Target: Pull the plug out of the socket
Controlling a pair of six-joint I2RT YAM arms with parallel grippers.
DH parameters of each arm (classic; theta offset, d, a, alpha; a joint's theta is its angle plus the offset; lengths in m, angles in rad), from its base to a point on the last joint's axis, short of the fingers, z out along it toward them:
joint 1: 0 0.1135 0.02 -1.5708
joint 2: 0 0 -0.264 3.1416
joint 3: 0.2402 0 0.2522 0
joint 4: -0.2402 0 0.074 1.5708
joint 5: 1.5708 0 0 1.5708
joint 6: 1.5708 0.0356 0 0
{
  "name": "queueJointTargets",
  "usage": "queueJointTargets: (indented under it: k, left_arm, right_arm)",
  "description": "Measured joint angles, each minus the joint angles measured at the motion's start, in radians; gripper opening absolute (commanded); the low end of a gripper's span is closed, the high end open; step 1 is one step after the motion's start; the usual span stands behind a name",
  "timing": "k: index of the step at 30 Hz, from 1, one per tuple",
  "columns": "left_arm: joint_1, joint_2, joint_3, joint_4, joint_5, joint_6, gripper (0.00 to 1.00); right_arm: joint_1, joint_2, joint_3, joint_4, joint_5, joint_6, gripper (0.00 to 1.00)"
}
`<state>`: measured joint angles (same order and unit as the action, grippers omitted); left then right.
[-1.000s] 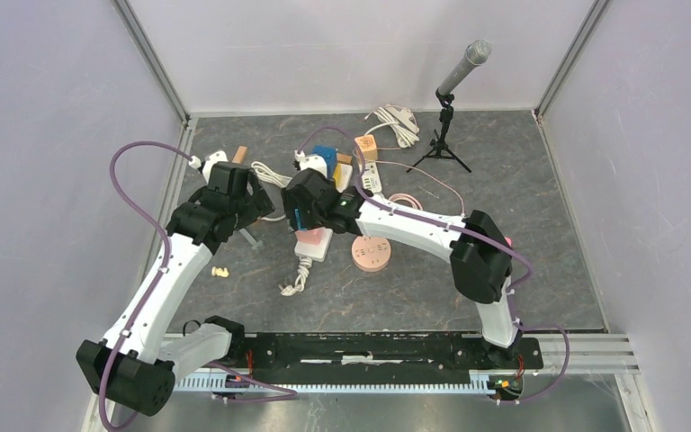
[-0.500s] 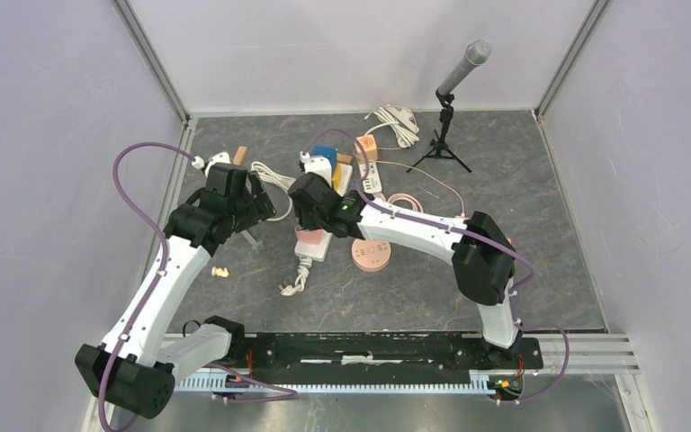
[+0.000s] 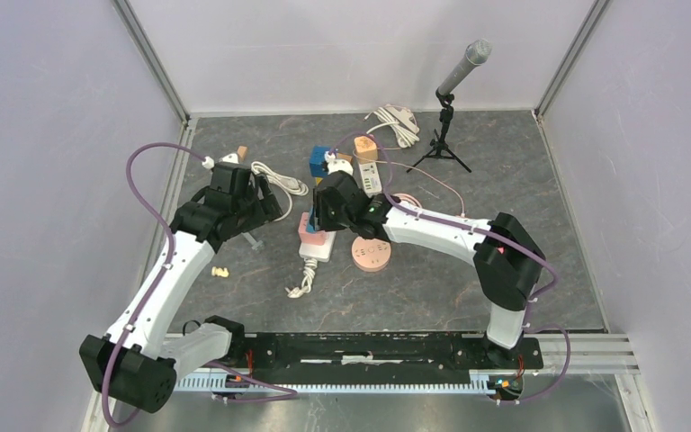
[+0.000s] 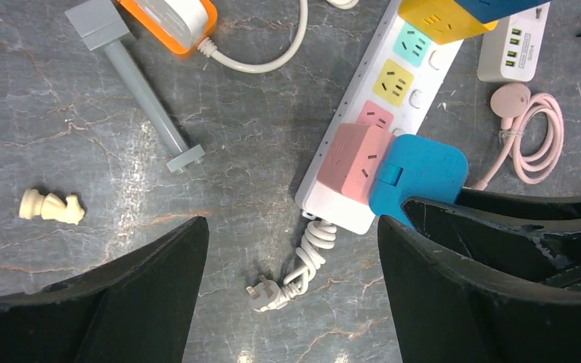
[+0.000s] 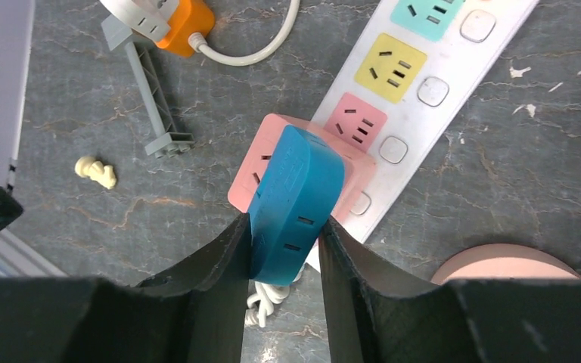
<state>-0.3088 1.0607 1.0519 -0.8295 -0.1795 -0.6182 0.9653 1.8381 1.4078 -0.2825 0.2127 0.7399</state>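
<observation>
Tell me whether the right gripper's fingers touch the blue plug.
Touching. The right wrist view shows the right gripper clamping the blue plug, both fingers flush against its sides.

Plug (image 5: 295, 204) against adapter (image 5: 263, 155) (atop strip (image 5: 424, 121), cord end)

A long white plastic power strip (image 5: 454, 57) runs off the top edge. The right gripper's (image 5: 285, 223) black fingers (image 5: 212, 287) hide the flat blue plastic plug's (image 5: 295, 189) lower end. A round pink disc (image 5: 499, 265) is cropped below.

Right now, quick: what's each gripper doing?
Left gripper: open, holding nothing.
Right gripper: closed on the blue plug.
</observation>
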Motion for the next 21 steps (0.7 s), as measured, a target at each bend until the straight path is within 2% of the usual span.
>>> queueJointTargets:
  k: [2, 4, 6, 15, 21]
  left_arm:
    - [0.000, 0.007, -0.008, 0.006, 0.014, 0.002, 0.88]
    - [0.000, 0.010, -0.013, 0.013, 0.032, 0.006, 0.88]
    - [0.000, 0.013, -0.019, 0.024, 0.058, 0.011, 0.88]
    - [0.000, 0.000, -0.090, 0.106, 0.235, 0.057, 0.89]
    - [0.000, 0.017, -0.119, 0.156, 0.313, 0.060, 0.81]
  right_arm:
    - [-0.008, -0.013, -0.032, 0.042, -0.031, 0.008, 0.34]
    - [-0.015, -0.018, -0.047, 0.063, -0.052, 0.016, 0.19]
    - [-0.022, -0.022, -0.050, 0.072, -0.075, 0.035, 0.14]
    - [-0.068, -0.029, -0.050, 0.049, -0.193, 0.039, 0.12]
    - [-0.069, -0.080, -0.108, 0.038, -0.238, 0.037, 0.16]
